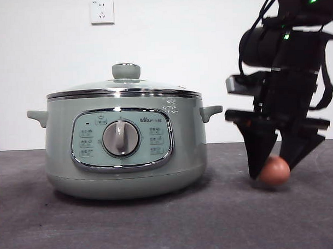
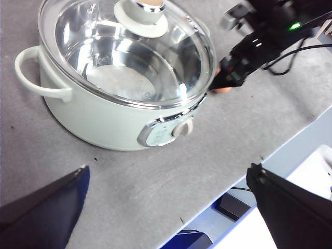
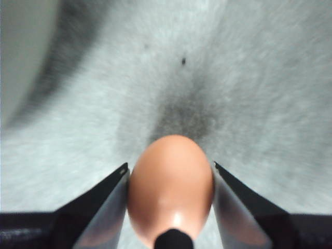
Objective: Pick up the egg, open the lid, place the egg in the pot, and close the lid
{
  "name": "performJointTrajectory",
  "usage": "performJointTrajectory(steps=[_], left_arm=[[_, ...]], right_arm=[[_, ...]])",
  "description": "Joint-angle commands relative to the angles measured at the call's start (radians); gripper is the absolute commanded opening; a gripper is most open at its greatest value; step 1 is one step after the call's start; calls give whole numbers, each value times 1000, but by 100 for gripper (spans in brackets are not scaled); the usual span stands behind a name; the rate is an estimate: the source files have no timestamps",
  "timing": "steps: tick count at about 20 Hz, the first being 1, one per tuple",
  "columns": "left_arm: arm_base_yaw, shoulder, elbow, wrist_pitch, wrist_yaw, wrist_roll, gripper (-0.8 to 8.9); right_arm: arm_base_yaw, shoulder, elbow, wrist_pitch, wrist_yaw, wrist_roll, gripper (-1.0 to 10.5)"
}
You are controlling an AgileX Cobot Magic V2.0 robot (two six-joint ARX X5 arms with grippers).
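The reddish-brown egg (image 1: pixel 276 171) is at the table surface to the right of the pot and shows in the lower middle of the right wrist view (image 3: pixel 171 187). My right gripper (image 1: pixel 273 172) (image 3: pixel 170 167) comes down from above with its two jaws pressed against the egg's sides. The sage-green pot (image 1: pixel 124 159) (image 2: pixel 93 119) stands left of centre with the glass lid (image 1: pixel 124 86) (image 2: pixel 129 52) closed on it. My left gripper (image 2: pixel 168 171) is open and empty, high above the table in front of the pot. The right gripper (image 2: pixel 228 78) also shows in the left wrist view beside the pot.
Grey felt table (image 1: pixel 170 222). A white wall with a socket (image 1: pixel 102 11) stands behind. The table's edge (image 2: pixel 270 150) runs in front of the pot, with cables and a white surface beyond it. The pot's right handle (image 1: pixel 211 112) sticks out towards the right gripper.
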Motion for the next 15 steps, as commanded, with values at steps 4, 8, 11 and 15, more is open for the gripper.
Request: performJointTrajectory(steps=[4,8,11,15], left_arm=[[-49,91,11,152,7,-58,719],[-198,245,119,248,-74,-65,719],[-321,397,225,319,-214,-66,719],[-412,629,383,356,-373,-63,719]], right_arm=[[1,-238,-1,-57,2,-5,-17],[1,-452,-1,-98,2,-5,-17],[1,-592,-1,-134,2,-5,-17],[2,-734,-1,-193,2,-4,-17]])
